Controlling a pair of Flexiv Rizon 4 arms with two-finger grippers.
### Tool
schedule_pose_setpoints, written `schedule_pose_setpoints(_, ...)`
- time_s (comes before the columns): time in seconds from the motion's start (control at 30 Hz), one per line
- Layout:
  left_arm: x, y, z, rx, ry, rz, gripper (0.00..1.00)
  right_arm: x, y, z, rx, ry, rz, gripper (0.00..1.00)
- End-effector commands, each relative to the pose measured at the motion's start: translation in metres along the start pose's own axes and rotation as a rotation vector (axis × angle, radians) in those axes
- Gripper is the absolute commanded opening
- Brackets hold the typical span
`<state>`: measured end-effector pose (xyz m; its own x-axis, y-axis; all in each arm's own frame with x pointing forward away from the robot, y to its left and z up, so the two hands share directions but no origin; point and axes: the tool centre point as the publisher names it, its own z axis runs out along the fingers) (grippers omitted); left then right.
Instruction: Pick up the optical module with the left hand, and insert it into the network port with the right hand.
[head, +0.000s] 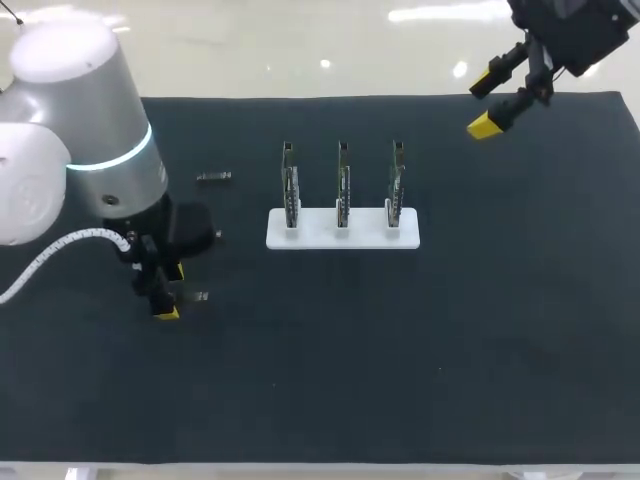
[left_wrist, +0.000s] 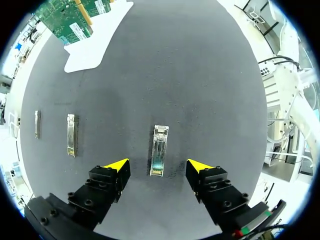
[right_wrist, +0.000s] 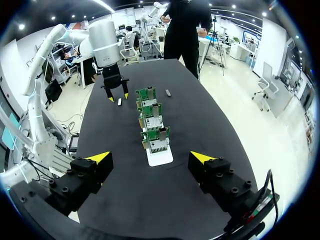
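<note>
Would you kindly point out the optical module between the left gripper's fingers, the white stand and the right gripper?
optical module (left_wrist: 159, 150), left wrist view, middle of its metal body.
white stand (head: 315, 237), head view, bare base plate.
right gripper (head: 483, 103), head view, midway between its fingertips.

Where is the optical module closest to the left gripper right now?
In the left wrist view the optical module lies flat on the mat between the open fingers of the left gripper; head view puts it left of the white stand.
</note>
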<state>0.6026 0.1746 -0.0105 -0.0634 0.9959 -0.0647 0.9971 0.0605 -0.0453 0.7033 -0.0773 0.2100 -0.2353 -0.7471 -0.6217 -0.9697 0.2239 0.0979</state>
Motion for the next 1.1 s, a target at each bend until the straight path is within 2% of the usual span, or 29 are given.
schedule_pose_setpoints(0.03,-0.001,-0.001,0.004,0.000,-0.002,0.005,1.00,0.000,-0.001,0.000,-0.001,-0.001,-0.001,1.00)
schedule_pose_setpoints(0.07,-0.001,-0.001,0.005,0.001,-0.002,0.006,0.99,0.000,-0.001,0.000,-0.001,-0.001,-0.001,1.00)
schedule_pose_setpoints(0.17,-0.001,-0.002,0.007,0.002,-0.002,0.006,0.72,0.000,-0.001,0.000,-0.001,-0.001,-0.001,1.00)
schedule_pose_setpoints(0.2,-0.001,-0.002,0.008,0.003,-0.002,0.004,0.38,0.000,-0.001,0.000,-0.001,-0.001,-0.001,1.00)
schedule_pose_setpoints(0.23,-0.002,-0.003,0.009,0.003,-0.002,0.002,0.13,0.000,-0.001,0.000,-0.001,-0.001,-0.001,1.00)
schedule_pose_setpoints(0.27,-0.002,-0.003,0.009,0.005,-0.003,0.001,0.00,0.000,-0.001,0.000,-0.001,-0.001,-0.001,1.00)
schedule_pose_setpoints(0.5,0.000,-0.002,0.000,0.008,-0.028,0.004,0.00,0.000,-0.001,0.000,-0.001,-0.001,-0.001,1.00)
schedule_pose_setpoints(0.8,0.011,-0.001,-0.041,-0.010,-0.065,-0.026,0.00,0.000,-0.001,0.000,-0.001,-0.001,-0.001,1.00)
schedule_pose_setpoints(1.1,0.016,0.000,-0.089,-0.066,-0.231,-0.035,0.00,0.000,-0.001,0.000,-0.001,-0.001,-0.001,1.00)
